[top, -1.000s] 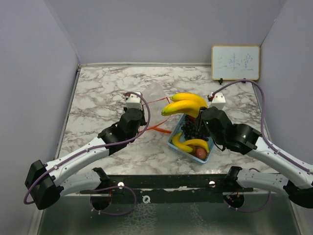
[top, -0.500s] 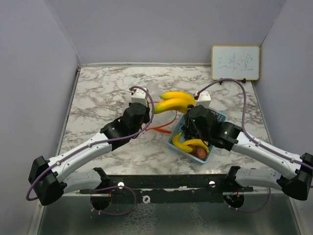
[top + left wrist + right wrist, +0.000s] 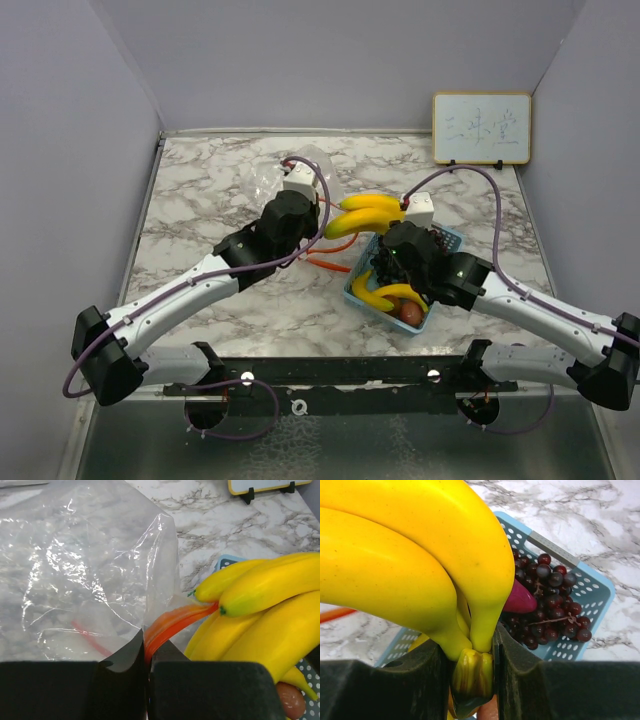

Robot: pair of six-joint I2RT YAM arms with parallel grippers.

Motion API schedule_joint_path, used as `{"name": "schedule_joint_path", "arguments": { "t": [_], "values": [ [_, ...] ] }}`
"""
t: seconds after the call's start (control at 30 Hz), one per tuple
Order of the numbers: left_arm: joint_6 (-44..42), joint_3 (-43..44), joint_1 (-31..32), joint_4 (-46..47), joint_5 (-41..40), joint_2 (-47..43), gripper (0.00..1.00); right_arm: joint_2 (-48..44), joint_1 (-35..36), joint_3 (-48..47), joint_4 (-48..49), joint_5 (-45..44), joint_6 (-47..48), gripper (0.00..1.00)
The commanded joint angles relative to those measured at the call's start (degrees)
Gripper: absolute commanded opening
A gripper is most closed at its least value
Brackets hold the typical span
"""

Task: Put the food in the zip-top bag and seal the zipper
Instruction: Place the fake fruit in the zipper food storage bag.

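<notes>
Item one: left gripper (image 3: 147, 680), lower middle of its wrist view, jaws together on the orange zipper (image 3: 175, 621) of the bag (image 3: 75, 580). We judge it pinches that lip to hold the mouth up and open toward the fruit

Item two: right gripper (image 3: 472, 677), bottom of its wrist view, clamped on the stem of the bananas (image 3: 410, 565), which hang above the basket (image 3: 580, 592). Held by the stem, we reckon, so the tips can lead into the bag

In the overhead view the bananas sit at centre, tips pointing left, just beside the bag mouth

In the basket: grapes (image 3: 550, 610), magenta piece (image 3: 520, 600), red fruit (image 3: 411, 313), second banana bunch (image 3: 385, 295)
</notes>
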State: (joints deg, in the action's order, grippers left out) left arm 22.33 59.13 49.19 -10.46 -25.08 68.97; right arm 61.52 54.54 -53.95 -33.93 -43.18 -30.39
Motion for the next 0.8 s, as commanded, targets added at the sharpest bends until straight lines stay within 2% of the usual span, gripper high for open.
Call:
{"name": "schedule_joint_path", "arguments": {
  "t": [0.0,0.27,0.53,0.67,0.77],
  "values": [
    [-3.17,6.52,-0.10,-2.86,2.09,0.79,0.00,0.73,1.04,-1.50,-2.31,-7.00,-0.98,0.01],
    [-3.25,9.02,-0.12,-2.24,4.80,4.89,0.00,3.30,2.81,-4.38,-2.31,-12.46,0.87,0.01],
    [-4.21,5.30,-0.15,2.21,-1.54,9.19,0.00,2.81,8.99,-7.73,-14.22,-22.36,-10.33,0.01],
    [-4.31,4.42,-0.14,3.17,-2.72,10.38,0.00,1.35,10.02,-5.75,-9.99,-22.25,-5.09,0.01],
    [-5.08,6.10,-0.21,2.84,-2.83,11.40,0.00,1.96,11.54,-5.55,-10.15,-22.93,-4.59,0.01]
  ]
}}
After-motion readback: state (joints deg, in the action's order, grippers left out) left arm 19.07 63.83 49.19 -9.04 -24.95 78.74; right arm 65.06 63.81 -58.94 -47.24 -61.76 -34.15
